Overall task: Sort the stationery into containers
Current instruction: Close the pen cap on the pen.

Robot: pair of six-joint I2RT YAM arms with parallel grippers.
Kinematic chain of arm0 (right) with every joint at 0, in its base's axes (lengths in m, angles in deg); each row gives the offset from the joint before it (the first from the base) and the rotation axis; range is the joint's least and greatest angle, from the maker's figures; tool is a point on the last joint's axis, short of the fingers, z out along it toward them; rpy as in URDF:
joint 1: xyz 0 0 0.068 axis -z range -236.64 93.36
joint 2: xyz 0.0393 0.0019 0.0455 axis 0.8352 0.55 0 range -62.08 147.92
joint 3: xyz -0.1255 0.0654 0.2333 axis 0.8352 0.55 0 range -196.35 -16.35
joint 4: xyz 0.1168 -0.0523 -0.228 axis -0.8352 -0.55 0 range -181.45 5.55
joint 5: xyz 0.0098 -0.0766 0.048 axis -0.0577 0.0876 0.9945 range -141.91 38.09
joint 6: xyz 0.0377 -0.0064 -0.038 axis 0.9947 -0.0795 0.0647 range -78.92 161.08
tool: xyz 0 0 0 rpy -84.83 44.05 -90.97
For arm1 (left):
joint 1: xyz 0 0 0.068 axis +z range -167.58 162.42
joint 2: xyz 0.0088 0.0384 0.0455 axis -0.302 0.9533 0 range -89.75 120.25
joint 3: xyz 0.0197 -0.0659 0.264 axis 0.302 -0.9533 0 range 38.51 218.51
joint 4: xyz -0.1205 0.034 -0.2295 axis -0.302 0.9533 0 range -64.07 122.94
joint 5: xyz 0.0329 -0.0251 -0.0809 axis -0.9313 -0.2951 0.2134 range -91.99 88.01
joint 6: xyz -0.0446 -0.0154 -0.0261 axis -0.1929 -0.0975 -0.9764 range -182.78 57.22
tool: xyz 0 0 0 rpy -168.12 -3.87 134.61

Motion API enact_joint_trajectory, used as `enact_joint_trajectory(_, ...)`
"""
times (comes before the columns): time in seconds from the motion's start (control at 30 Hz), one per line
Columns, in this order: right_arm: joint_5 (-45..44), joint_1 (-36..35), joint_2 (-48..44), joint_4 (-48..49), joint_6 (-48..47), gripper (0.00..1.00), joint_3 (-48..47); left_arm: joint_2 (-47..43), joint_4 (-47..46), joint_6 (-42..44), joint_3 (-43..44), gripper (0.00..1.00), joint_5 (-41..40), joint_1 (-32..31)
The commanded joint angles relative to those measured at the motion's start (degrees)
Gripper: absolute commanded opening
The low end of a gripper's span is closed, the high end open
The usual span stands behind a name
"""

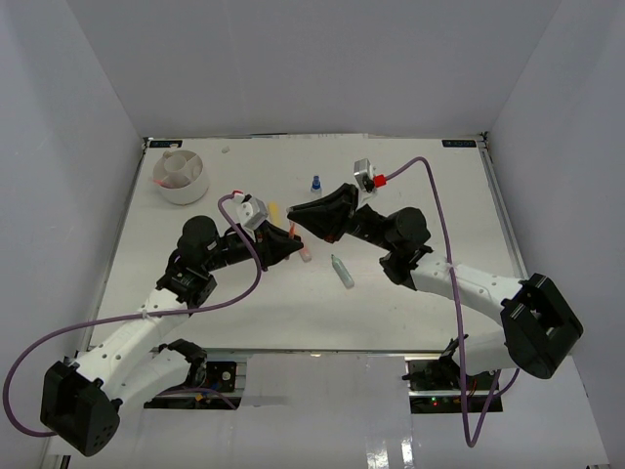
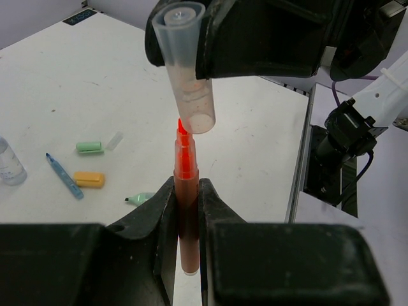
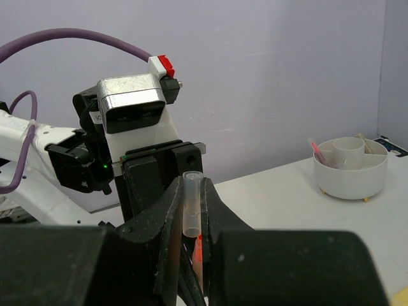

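Closest to the left wrist camera, the left gripper [image 2: 187,210] was closed on an orange marker [image 2: 185,162], tip up. The right gripper [image 3: 190,220] pinched a clear cap [image 2: 189,76] just above it, tilted. Pushing so might miss the tip and smear ink. Only the right wrist view, not the left, showed the white tub [image 3: 350,167], well apart.

The marker [image 2: 185,167] is orange-red; the cap [image 2: 191,83] is frosted clear. The table [image 2: 76,76] and the tub [image 3: 350,177] are white. There is a blue pen [image 2: 64,176], a yellow block [image 2: 88,180] and a pale green block [image 2: 90,146].
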Motion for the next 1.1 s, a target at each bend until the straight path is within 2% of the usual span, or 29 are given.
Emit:
enact_joint_trajectory(0.0,-0.5,-0.3,-0.5,3.2,-0.9,0.08,0.5,-1.6,-2.4,-0.5,-0.4,0.0,0.4,0.2)
enact_joint_trajectory(1.07,0.1,-1.1,3.1,7.1,0.5,0.08,2.6,-3.4,-6.5,-1.8,-2.0,0.0,1.1,0.2)
